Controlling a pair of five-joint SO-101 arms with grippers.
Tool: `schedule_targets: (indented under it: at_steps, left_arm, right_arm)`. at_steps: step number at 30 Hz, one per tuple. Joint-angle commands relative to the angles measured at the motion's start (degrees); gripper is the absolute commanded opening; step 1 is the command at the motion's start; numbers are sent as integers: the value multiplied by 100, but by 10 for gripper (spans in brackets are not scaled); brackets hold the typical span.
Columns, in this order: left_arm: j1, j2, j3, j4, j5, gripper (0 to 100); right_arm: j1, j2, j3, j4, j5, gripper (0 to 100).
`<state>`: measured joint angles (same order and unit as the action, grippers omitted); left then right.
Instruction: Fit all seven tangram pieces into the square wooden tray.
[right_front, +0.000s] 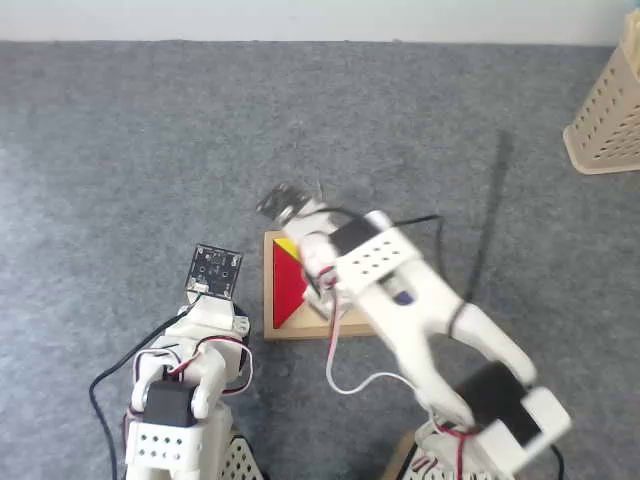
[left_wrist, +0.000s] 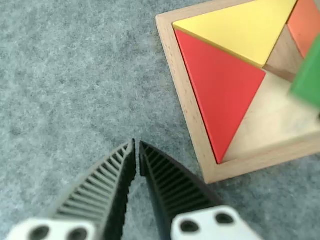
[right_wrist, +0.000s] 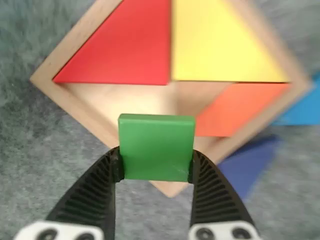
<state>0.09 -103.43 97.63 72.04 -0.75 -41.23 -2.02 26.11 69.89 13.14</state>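
Note:
The square wooden tray (right_front: 272, 328) lies between the two arms. It holds a red triangle (left_wrist: 220, 90), a yellow triangle (left_wrist: 245, 27) and an orange piece (right_wrist: 235, 107), and the rest of its floor (right_wrist: 115, 100) is bare wood. My right gripper (right_wrist: 155, 163) is shut on a green square piece (right_wrist: 156, 145), held just above the tray's near corner. That green piece (left_wrist: 307, 80) shows blurred over the tray in the left wrist view. My left gripper (left_wrist: 136, 146) is shut on nothing over the carpet, a short way from the tray's rim (left_wrist: 187, 100).
A light blue piece (right_wrist: 305, 107) and a dark blue piece (right_wrist: 247, 162) lie on the grey carpet just outside the tray. The right arm (right_front: 400, 290) covers the tray's right part. The left arm (right_front: 195, 330) stands at the lower left. A cream perforated basket (right_front: 610, 110) sits at the far right.

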Motion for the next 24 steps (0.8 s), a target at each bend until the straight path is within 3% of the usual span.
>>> schedule_targets:
  at_steps: [1,9,16,24]
  left_arm:
    - [-26,-123,-110,35,35,12]
    - [-35,-123,-110,35,35,12]
    - [-35,-123,-110,35,35,12]
    - [-35,-123,-110,35,35,12]
  right_arm:
    - [-189,312,-501,-57,-220,7]
    - [-163,857,-888,-66,-220,13]
    - [-189,866,-888,-57,-211,188]
    - [-242,822,-905,-101,-176,206]
